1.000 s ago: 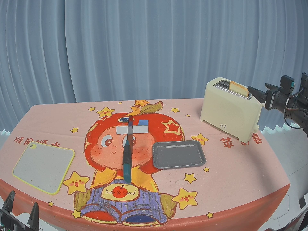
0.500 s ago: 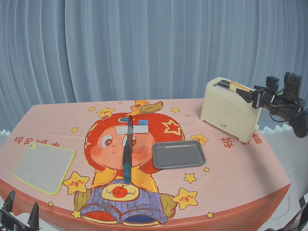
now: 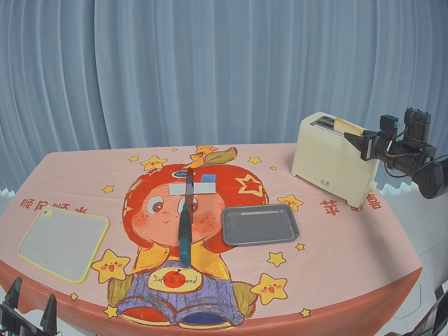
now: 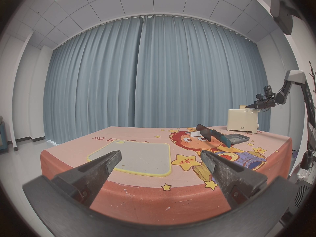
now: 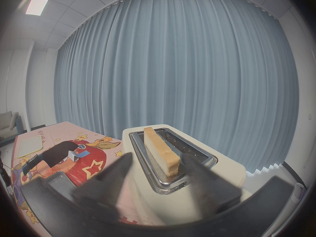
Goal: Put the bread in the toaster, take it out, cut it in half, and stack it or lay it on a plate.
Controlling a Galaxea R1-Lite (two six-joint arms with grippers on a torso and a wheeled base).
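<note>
A slice of bread (image 3: 347,126) stands upright in the front slot of the cream toaster (image 3: 333,162) at the table's right rear, its top sticking out. My right gripper (image 3: 350,137) is open at the toaster's top. In the right wrist view its fingers straddle the bread (image 5: 161,150) without touching it. A knife (image 3: 185,220) with a teal handle lies in the middle of the table. A grey tray plate (image 3: 260,224) sits just to its right. My left gripper (image 4: 160,155) hangs open just in front of the table's front left edge, holding nothing.
A white cutting board (image 3: 63,241) with a yellow-green rim lies at the front left. A blue and white tag (image 3: 198,186) sits under the knife blade. The toaster stands close to the table's right edge. A grey curtain hangs behind the table.
My right gripper has moved left from beside the toaster to over its slot, its open fingers now around the bread's end. Nothing else has moved.
</note>
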